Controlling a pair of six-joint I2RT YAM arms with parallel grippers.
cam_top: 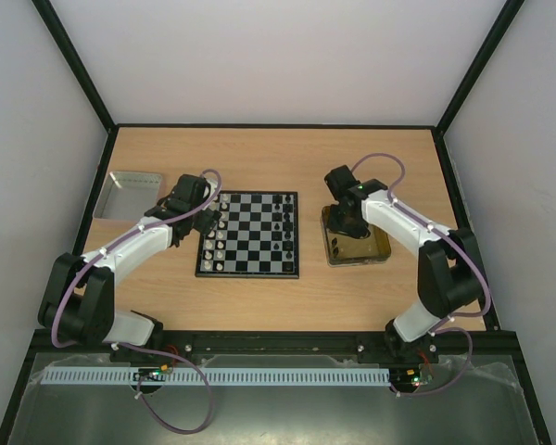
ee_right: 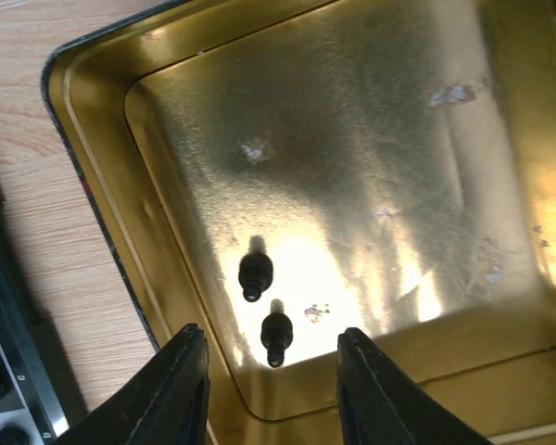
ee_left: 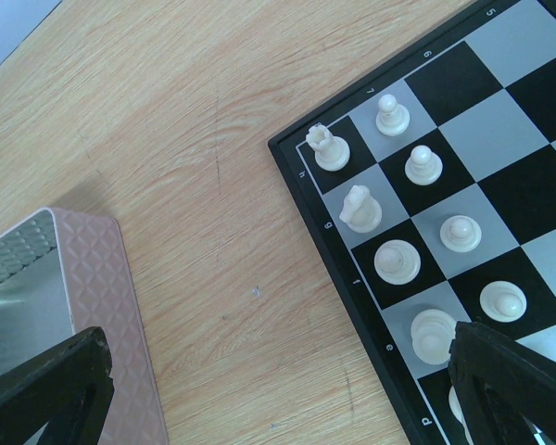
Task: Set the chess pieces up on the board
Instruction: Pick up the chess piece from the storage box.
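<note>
Light wood table (cam_top: 259, 158); plain white walls (cam_top: 278, 56); black corner posts (cam_top: 74, 65).

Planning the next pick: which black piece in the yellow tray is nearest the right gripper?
The black piece directly between the right fingers; the other piece sits beyond their tips, deeper in the tray.

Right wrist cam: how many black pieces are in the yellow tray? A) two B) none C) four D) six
A: exactly two black pieces sit on the floor of the yellow tray, close together near its corner.
</note>
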